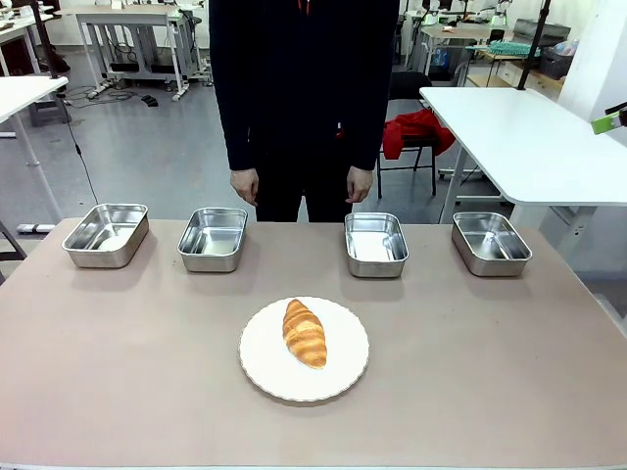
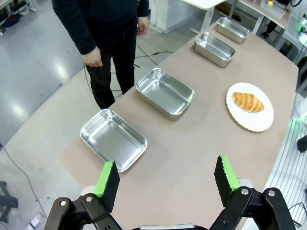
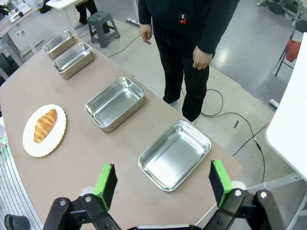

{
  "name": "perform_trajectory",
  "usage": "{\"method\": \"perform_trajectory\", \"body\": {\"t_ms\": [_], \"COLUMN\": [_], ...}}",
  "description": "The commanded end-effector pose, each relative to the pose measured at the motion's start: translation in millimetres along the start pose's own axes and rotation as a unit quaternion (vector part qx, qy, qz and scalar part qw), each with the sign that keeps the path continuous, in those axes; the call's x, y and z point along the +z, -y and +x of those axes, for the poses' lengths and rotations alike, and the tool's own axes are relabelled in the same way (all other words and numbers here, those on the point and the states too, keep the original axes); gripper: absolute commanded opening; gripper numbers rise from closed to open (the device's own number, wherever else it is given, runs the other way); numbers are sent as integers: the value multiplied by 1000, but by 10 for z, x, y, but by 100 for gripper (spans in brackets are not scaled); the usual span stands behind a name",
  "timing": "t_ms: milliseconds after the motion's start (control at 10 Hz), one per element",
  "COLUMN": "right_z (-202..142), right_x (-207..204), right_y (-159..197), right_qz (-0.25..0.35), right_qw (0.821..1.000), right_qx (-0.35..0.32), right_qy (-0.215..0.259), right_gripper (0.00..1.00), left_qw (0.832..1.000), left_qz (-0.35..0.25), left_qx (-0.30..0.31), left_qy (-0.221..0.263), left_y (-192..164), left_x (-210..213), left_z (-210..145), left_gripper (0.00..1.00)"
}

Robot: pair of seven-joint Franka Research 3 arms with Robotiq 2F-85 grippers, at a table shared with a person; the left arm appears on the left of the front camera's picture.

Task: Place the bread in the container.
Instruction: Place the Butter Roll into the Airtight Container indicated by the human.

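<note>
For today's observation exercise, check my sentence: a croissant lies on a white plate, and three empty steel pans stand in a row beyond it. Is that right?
Not quite. The front view shows four empty steel pans in the row, not three. The rest holds: the croissant lies on the white plate, with the pans beyond it.

4 steel containers [image 1: 106, 235], 1 bread [image 1: 305, 333], 1 white plate [image 1: 263, 362], 1 person [image 1: 304, 88], 1 table [image 1: 490, 372]
</note>
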State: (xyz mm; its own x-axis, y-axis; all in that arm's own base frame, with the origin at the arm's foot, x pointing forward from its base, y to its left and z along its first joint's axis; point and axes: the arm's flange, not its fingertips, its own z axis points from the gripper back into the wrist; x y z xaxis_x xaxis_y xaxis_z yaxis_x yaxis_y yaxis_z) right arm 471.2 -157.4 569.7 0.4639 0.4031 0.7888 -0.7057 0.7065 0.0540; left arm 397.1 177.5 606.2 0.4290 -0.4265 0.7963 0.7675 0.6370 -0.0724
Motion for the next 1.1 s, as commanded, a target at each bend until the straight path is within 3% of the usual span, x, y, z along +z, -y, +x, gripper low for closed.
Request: {"method": "perform_trajectory", "body": {"t_ms": [0, 1000], "right_z": [-4, -4], "right_x": [0, 0], "right_y": [-10, -10], "right_qz": [1, 1], "right_qw": [1000, 1000], "right_qx": [1, 1], "right_qy": [2, 2], "right_gripper": [100, 100], "left_qw": [1000, 1000], "left_qz": [1, 1], "left_qx": [-3, -3], "left_qy": [1, 1], "left_y": [4, 4], "left_x": [15, 15], "left_z": [1, 1], "left_gripper": [100, 100]}}
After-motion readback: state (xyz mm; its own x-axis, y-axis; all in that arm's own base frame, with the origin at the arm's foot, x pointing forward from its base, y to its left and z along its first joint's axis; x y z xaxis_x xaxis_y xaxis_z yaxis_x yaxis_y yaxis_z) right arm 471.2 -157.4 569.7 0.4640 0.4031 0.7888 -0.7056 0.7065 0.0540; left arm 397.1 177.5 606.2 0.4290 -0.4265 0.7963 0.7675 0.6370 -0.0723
